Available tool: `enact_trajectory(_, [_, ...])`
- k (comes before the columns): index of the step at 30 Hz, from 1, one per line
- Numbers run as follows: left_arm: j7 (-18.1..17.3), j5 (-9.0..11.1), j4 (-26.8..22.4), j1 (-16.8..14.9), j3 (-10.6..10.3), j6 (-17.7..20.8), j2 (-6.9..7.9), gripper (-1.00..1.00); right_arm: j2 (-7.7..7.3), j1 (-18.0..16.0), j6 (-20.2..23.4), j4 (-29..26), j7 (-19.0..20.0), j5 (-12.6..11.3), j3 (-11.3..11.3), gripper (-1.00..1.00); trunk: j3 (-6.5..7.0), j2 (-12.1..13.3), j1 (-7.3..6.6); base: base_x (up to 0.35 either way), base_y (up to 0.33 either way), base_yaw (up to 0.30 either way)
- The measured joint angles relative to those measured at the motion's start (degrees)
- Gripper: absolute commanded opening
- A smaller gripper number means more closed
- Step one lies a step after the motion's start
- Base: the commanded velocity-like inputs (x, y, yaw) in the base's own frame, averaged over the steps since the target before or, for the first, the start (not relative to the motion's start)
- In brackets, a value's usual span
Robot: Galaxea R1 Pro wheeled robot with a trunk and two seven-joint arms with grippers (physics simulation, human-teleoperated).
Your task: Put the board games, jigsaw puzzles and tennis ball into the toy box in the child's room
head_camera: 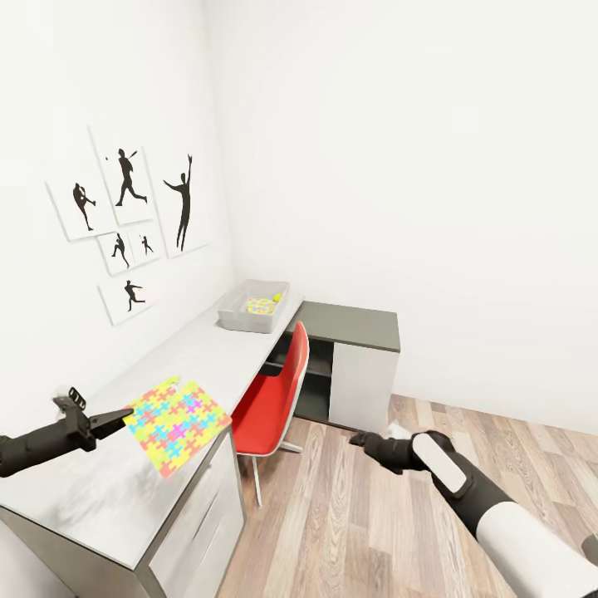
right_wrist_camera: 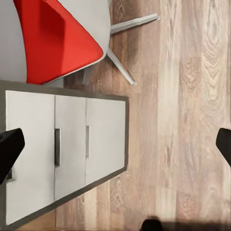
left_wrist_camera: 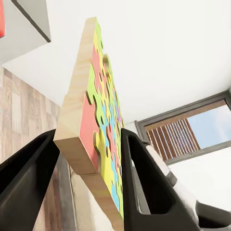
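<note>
My left gripper [head_camera: 124, 415] is shut on one edge of a jigsaw puzzle [head_camera: 177, 423], a thin flat board with yellow, pink, blue and orange pieces, held just above the near end of the table [head_camera: 199, 353]. The left wrist view has the puzzle [left_wrist_camera: 98, 125] clamped between both fingers. At the table's far end sits the grey toy box [head_camera: 235, 316], with a second jigsaw puzzle [head_camera: 258, 306] and the tennis ball [head_camera: 276, 297] inside. My right gripper [head_camera: 359, 438] hangs open over the floor. The board games and the bed are out of view.
A red chair [head_camera: 278, 399] stands tucked at the table's side. A lower dark grey cabinet [head_camera: 353, 325] joins the table's far corner. Drawers [right_wrist_camera: 72, 149] face the wood floor [head_camera: 374, 515]. Silhouette pictures [head_camera: 124, 216] hang on the left wall.
</note>
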Motion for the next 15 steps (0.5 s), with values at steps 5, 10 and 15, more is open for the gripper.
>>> enact_trajectory(5, [0.22,-1.82,-1.92,-1.89,-0.35,0.59,0.17,-1.00,0.03,-0.04,0.35,-0.11,-0.07,2.29,2.07,1.00,0.01,0.00,0.00,0.000,0.000,0.000])
enact_trajectory(10, [0.91,-4.81,-2.98,-9.02,-0.39,0.73,1.27,-1.00,0.05,-0.06,0.43,-0.24,-0.14,3.36,2.32,1.00,0.01,0.00,0.00,0.000,0.000,0.000])
enact_trajectory(15, [1.10,-5.94,-2.79,-15.62,-0.41,0.74,1.22,-1.00,0.06,-0.06,0.45,-0.31,-3.25,3.50,2.33,1.00,0.01,0.00,0.00,0.000,0.000,0.000])
